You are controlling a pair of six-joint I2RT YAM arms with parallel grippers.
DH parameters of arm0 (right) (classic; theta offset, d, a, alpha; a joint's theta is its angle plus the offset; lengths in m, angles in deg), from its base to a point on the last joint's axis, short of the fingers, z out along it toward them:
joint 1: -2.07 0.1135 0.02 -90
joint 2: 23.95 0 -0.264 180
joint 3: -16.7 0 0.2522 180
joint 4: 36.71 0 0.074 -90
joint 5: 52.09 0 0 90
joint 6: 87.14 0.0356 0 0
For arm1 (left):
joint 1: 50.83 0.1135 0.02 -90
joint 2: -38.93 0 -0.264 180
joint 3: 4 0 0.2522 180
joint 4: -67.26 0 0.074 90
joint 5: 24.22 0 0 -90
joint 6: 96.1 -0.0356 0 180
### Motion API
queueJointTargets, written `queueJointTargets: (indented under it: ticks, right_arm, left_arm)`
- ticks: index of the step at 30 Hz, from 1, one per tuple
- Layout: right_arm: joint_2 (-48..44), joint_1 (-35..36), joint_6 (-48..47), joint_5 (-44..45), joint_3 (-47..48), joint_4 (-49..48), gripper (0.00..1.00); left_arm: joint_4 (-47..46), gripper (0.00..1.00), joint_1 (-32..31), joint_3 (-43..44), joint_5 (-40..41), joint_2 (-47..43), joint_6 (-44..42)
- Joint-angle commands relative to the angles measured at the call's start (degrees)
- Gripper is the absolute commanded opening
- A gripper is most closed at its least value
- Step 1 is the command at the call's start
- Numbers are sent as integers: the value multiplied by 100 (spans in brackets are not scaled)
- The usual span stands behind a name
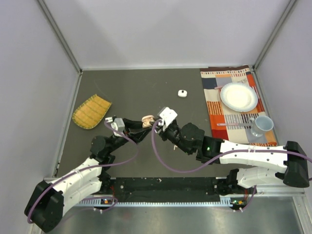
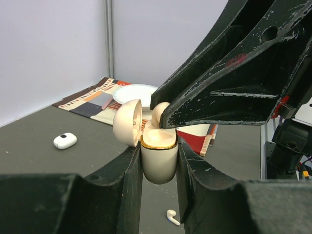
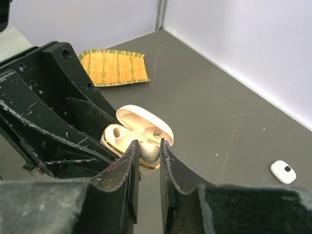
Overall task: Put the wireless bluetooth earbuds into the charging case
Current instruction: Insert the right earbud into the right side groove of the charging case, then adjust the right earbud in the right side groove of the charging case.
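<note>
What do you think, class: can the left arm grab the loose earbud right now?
Probably not: the left gripper is shut on the open charging case while the right gripper presses a peach earbud in, so it isn't free for the loose earbud.

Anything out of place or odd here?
One stray earbud lies on the table, under the open charging case that the left gripper holds while the right gripper seats a second earbud. Nothing looks spilled or damaged.
</note>
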Motion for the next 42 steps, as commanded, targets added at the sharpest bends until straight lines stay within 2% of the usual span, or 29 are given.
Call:
queueJointTargets:
  ticks: [1, 2, 3, 5, 6, 8, 9, 11, 13, 14, 17, 18, 21, 24, 28, 31, 32, 34, 37, 38, 42]
  right_arm:
    - [44, 104, 207, -65, 52, 214, 4]
    - [87, 86, 251, -21, 122, 267, 7]
    - [114, 95, 278, -3, 157, 302, 18]
    - [167, 95, 427, 111, 306, 494, 23]
    - [193, 95, 471, 120, 368, 574, 32]
    - [211, 95, 550, 181, 500, 697, 36]
    - [211, 95, 620, 243, 535, 715, 51]
    - [158, 95, 744, 305, 606, 689, 58]
    - [1, 86, 1031, 453, 589, 584, 80]
    - [-87, 95, 1069, 480, 554, 409, 84]
    - [-509, 86, 1122, 576, 369, 49, 85]
    - [-632, 95, 1148, 638, 316, -222, 91]
    - [-1089, 77, 1131, 1024, 44, -672, 98]
    - [-1353, -80, 1384, 1551, 43, -481, 99]
    - [-1459, -634, 2736, 1799, 420, 1115, 98]
    - [-1293, -740, 2504, 1335, 736, 1628, 93]
    - [-1240, -749, 2441, 820, 807, 1943, 91]
    - [-1090, -749, 2431, 20, 922, 2060, 89]
    - [-967, -749, 2563, -703, 949, 2060, 82]
    - [-932, -749, 2598, -802, 957, 2060, 78]
    - [-677, -758, 2642, -1136, 1133, 2200, 70]
  left_arm:
    - [-422, 0, 15, 73, 150, -82, -75]
    - [-422, 0, 15, 73, 124, -82, -75]
    - [-422, 0, 15, 73, 115, -91, -75]
    - [-404, 0, 15, 64, 97, -100, -93]
    - [-404, 0, 15, 64, 97, -117, -93]
    - [-386, 0, 15, 64, 62, -134, -102]
    - [-386, 0, 15, 56, 45, -143, -102]
    - [-413, 0, 15, 29, 45, -152, -119]
    - [-404, 0, 15, 3, 36, -161, -146]
    - [-395, 0, 15, 3, 45, -178, -146]
    - [-386, 0, 15, -15, 71, -205, -146]
    - [-378, 0, 15, -23, 71, -205, -146]
    - [-369, 0, 15, -24, 71, -231, -172]
    - [-343, 0, 15, -15, 89, -240, -207]
    - [-325, 0, 15, -6, 36, -266, -286]
    - [-246, 0, 15, 20, 27, -275, -321]
    - [-237, 0, 15, 29, 10, -275, -322]
    - [-237, 0, 15, 38, 9, -275, -330]
    - [-176, 0, 15, 55, 18, -284, -348]
    - [-184, 0, 15, 56, 18, -284, -348]
    - [-184, 0, 15, 73, 27, -275, -348]
